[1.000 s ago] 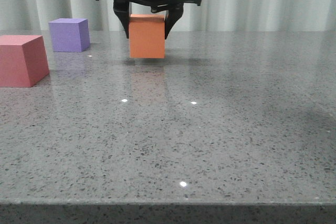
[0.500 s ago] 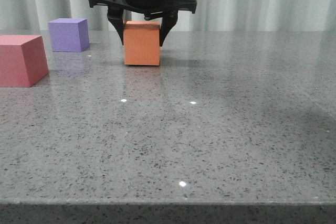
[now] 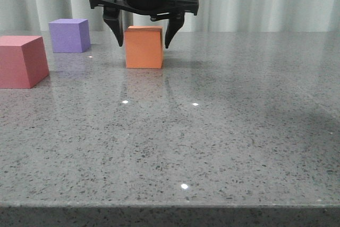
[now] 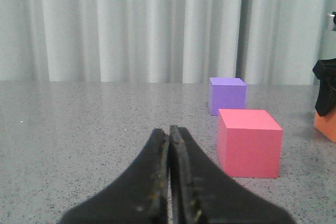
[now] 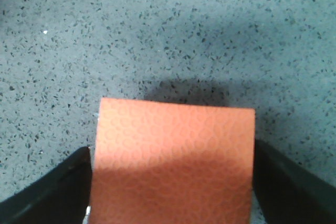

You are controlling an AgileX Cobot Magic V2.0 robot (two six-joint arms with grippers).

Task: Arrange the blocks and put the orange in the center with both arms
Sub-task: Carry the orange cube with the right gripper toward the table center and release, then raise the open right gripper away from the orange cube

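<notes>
right gripper [image 3: 144,34] spread wide, fingers clear of both sides of orange cube [image 3: 144,47], looks like a release | cube rests on table [image 3: 223,131], right of purple cube [image 3: 69,35] and pink cube [image 3: 22,60] | left gripper [image 4: 169,182] pinched closed, holding nothing, parked near pink cube

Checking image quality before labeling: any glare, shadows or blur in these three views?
Front view: small specular glints and faint block reflections on the glossy speckled table; otherwise sharp. Left wrist view: closed fingers of the left gripper slightly soft up close, red-pink cube and purple cube crisp. Right wrist view: shade over the near part of the orange cube, dark shadow on the table behind it.
</notes>
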